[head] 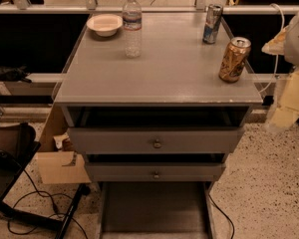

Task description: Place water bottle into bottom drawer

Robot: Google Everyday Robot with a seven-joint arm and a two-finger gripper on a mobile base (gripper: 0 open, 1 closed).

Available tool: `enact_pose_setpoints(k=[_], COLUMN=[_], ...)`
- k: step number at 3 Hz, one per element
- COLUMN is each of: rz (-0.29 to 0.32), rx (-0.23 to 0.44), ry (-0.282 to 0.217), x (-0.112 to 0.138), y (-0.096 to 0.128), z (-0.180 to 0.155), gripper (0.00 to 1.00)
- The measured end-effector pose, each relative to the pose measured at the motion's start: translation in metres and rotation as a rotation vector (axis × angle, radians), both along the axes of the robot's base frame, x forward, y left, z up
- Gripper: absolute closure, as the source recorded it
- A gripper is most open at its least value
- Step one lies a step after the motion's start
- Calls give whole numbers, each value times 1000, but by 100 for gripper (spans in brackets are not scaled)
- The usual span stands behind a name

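The water bottle (132, 26), clear with a white cap and a pale label band, stands upright on the back left part of the grey cabinet top (159, 78). The bottom drawer (154, 208) is pulled out at floor level and shows its flat grey floor with nothing in it. My gripper (285, 106) shows as a pale blurred shape at the right edge of the camera view. It hangs beside the cabinet's right side, far from the bottle, and holds nothing that I can see.
A white bowl (104, 24) sits left of the bottle. A blue-silver can (212, 24) stands at the back right and a gold can (234, 59) near the right edge. Two upper drawers (156, 142) are slightly open. A cardboard box (60, 156), a chair (10, 158) and cables (35, 203) are at the left.
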State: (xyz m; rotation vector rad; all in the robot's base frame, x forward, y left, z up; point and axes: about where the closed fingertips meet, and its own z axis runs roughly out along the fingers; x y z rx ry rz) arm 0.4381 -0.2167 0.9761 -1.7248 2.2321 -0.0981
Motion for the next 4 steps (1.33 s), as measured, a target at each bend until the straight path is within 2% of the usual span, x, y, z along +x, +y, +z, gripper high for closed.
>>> enact_pose_setpoints(k=[1, 2, 3, 4], rz=[-2, -24, -40, -7], rx=[10, 117, 341, 598], ry=[-7, -86, -145, -227], x=[3, 31, 81, 141], y=[1, 17, 59, 118], z=[-1, -6, -15, -3], gripper=[0, 0, 0, 0])
